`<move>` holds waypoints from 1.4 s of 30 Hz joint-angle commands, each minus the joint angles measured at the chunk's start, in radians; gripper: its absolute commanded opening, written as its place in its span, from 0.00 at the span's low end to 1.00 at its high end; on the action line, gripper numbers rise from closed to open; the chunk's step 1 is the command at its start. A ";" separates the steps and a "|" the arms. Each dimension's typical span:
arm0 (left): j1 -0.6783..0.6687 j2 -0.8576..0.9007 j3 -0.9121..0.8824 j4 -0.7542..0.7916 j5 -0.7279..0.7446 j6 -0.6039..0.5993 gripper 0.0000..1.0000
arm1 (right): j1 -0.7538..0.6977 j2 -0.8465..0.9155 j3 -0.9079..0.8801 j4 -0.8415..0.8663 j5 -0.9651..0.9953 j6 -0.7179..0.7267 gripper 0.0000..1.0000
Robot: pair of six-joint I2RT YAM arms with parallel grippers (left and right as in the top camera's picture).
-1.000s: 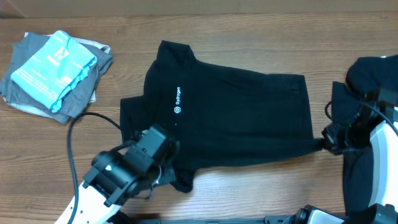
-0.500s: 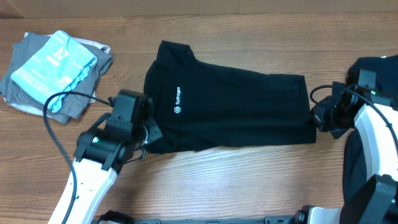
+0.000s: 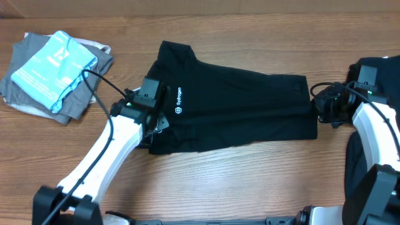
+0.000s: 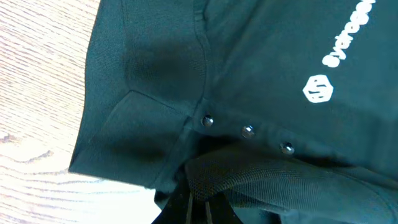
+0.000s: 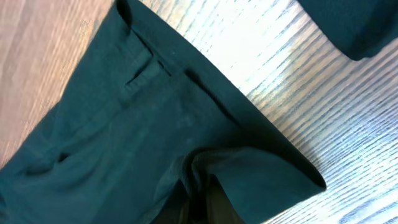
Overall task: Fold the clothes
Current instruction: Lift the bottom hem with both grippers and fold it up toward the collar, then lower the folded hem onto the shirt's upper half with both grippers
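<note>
Black T-shirt, its near long edge carried back over its body since 1 second ago, now a narrower band across the middle of the wooden table. Its long axis runs left to right, collar end left, hem right. At the collar end, beside the white lettering, the left gripper; at the hem corner, the right gripper. Both look closed on a pinch of black fabric. Each arm is nearest its own end, so the fold probably lays down away from the robot. Folded grey and blue pile far left
</note>
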 commanded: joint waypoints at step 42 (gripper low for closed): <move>0.013 0.164 0.016 0.252 -0.201 0.019 0.17 | 0.124 0.196 -0.015 0.177 0.153 0.000 0.05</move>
